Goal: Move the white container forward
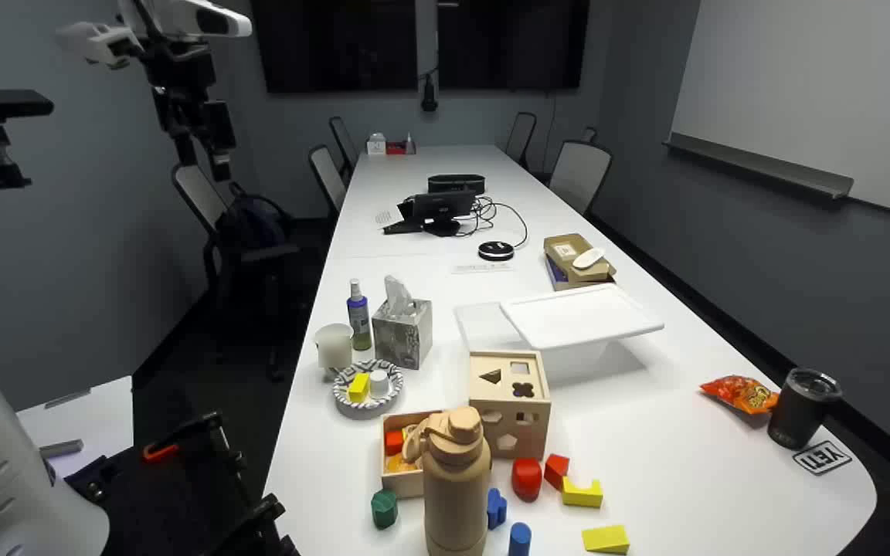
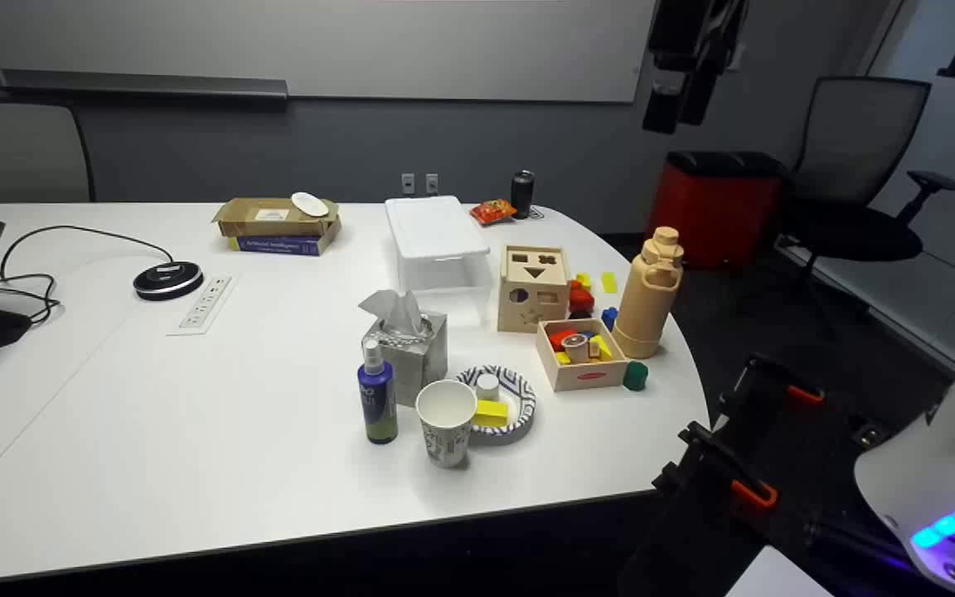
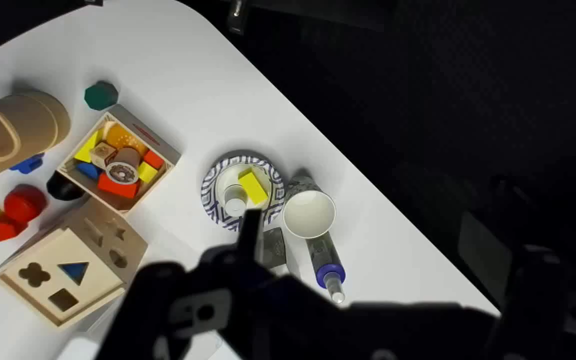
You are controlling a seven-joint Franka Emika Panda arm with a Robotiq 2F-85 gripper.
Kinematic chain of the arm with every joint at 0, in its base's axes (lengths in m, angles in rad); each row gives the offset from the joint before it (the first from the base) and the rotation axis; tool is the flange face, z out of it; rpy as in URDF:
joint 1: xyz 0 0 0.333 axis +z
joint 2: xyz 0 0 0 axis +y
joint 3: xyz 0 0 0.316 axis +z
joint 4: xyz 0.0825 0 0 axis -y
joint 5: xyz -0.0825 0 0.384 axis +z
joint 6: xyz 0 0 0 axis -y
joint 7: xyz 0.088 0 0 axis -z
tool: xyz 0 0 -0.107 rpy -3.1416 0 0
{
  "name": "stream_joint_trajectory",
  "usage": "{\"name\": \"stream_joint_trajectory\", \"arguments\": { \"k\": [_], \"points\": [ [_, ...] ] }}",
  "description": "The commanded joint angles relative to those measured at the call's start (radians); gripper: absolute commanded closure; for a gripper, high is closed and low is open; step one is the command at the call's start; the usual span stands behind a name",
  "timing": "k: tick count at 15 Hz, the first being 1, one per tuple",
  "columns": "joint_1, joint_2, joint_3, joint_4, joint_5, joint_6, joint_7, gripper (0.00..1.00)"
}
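Note:
The white container is a see-through rectangular box with a flat white lid. It stands on the white table in both exterior views (image 1: pixel 580 315) (image 2: pixel 440 230), beside the wooden shape-sorter box (image 1: pixel 508 405) (image 2: pixel 533 288). In the wrist view only a pale corner, probably of its lid (image 3: pixel 79 349), shows at the bottom left, partly hidden by the gripper. My gripper (image 3: pixel 368 225) is open and empty, its fingers wide apart. It hangs high in the air, well away from the container, in both exterior views (image 1: pixel 204 164) (image 2: pixel 678 120).
Near the container stand a tissue box (image 2: pixel 419 352), spray bottle (image 2: pixel 377 394), paper cup (image 2: pixel 446 421) and patterned plate (image 2: pixel 519 402). A block tray (image 2: pixel 581 365), tan flask (image 2: pixel 650 294) and loose blocks are near the table's end. Cardboard boxes (image 1: pixel 578 261), snack bag (image 1: pixel 740 393) and black tumbler (image 1: pixel 800 409) lie beyond.

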Motion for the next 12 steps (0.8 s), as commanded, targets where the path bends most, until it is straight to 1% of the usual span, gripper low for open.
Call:
{"name": "stream_joint_trajectory", "arguments": {
  "k": [1, 2, 4, 5, 7, 9, 10, 12],
  "points": [
    [-0.006, 0.000, 0.004, 0.002, 0.003, -0.003, -0.003, 0.00],
    [-0.006, 0.000, 0.004, 0.002, 0.003, -0.003, -0.003, 0.00],
    [-0.006, 0.038, -0.030, 0.017, 0.004, 0.000, -0.063, 0.00],
    [-0.010, 0.061, -0.052, 0.027, -0.008, 0.007, -0.109, 0.00],
    [-0.011, 0.127, -0.114, 0.057, -0.018, 0.009, -0.242, 0.00],
    [-0.025, 0.226, -0.173, 0.113, -0.039, 0.013, -0.360, 0.00],
    [-0.034, 0.302, -0.206, 0.157, -0.061, 0.028, -0.436, 0.00],
    [-0.051, 0.410, -0.238, 0.219, -0.110, 0.064, -0.546, 0.00]
  ]
}}
